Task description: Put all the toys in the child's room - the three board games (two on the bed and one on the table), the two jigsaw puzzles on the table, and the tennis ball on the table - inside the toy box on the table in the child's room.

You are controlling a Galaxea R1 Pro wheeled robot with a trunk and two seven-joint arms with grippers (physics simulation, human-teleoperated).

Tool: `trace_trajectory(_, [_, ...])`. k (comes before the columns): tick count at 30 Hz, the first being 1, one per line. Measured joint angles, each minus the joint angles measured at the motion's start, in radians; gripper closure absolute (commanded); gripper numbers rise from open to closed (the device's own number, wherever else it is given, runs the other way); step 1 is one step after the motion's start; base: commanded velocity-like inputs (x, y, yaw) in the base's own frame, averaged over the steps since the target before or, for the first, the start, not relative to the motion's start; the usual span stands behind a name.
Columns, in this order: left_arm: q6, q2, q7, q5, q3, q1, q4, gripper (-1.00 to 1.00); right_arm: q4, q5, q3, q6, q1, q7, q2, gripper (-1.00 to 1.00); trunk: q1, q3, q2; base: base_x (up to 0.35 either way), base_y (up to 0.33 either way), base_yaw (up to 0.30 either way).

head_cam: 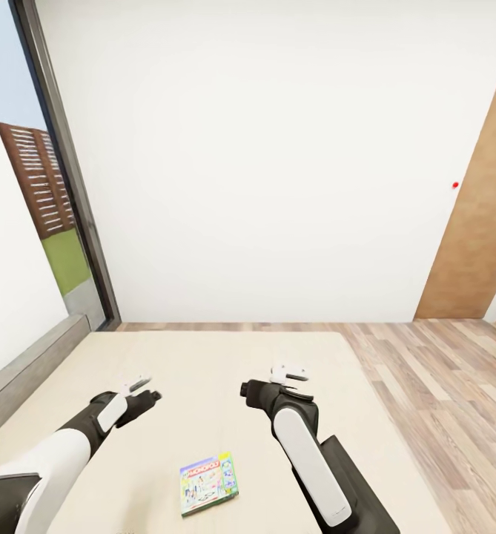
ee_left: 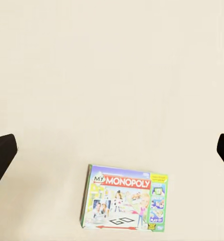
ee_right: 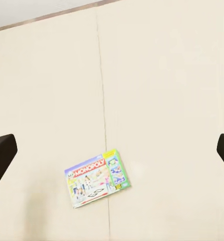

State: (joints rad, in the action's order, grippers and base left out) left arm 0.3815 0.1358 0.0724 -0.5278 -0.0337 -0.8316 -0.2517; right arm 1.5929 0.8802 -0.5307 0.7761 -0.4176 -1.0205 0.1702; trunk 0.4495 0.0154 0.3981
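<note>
**Robot at the bed with one board game lying loose and both claws empty**

A head camera looks down over a large low bed (head_cam: 203,356) with a plain beige mattress. Beyond it stand a white wall, a tall dark-framed window (head_cam: 62,185) at the left and a brown door (head_cam: 474,215) at the right, with wood-plank floor (head_cam: 440,386) beside the bed.

A single board game (head_cam: 209,483) lies flat on the mattress near the robot, cover upward. It is a green-edged box with a white, colourful cover printed "MY MONOPOLY". It sits between the two arms, apart from both and touched by neither. The left wrist camera shows the same box (ee_left: 124,197) alone on bare mattress, and the right wrist camera shows it (ee_right: 97,177) too, turned at a slant.

The left claw (head_cam: 138,391) hovers above the mattress with its fingers spread apart and nothing between them. The right claw (head_cam: 286,377) also hangs over the bed, fingers apart and empty. In each wrist view the dark fingertips (ee_left: 1,155) sit at the outer edges of the frame, well separated.

Judged from this, the task is at an early or middle stage. This game is not yet picked up, so it remains to be grasped and carried to the toy box. A second game on the bed, the desk, the puzzles, the ball and the toy box are outside these views, so their progress cannot be told.
</note>
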Motion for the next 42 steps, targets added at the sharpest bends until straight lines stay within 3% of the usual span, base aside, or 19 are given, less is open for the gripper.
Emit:
trace_trajectory(17, [0.016, -0.014, 0.028, -0.001, 0.004, -0.01, -0.008, -1.0, -0.001, 0.002, 0.0, -0.038, 0.003, 0.029, -0.005, -1.0, 0.0, 0.027, -0.001, 0.0, 0.0, 0.0])
trace_trajectory(27, [0.115, -0.013, 0.029, 0.007, 0.013, -0.01, -0.052, -1.0, -0.001, 0.002, -0.001, -0.04, 0.003, 0.031, -0.002, -1.0, 0.0, 0.044, -0.001, 0.0, 0.0, 0.0])
trace_trajectory(34, [0.126, -0.015, 0.029, 0.008, 0.019, -0.01, -0.062, -1.0, -0.001, 0.002, -0.002, -0.04, 0.003, 0.032, 0.001, -1.0, 0.0, 0.055, -0.001, 0.0, 0.0, 0.0])
trace_trajectory(42, [0.126, -0.016, 0.028, 0.012, 0.062, -0.01, -0.065, -1.0, -0.002, 0.002, 0.0, -0.041, 0.003, 0.034, -0.001, -1.0, 0.0, 0.068, -0.001, 0.0, 0.0, 0.0])
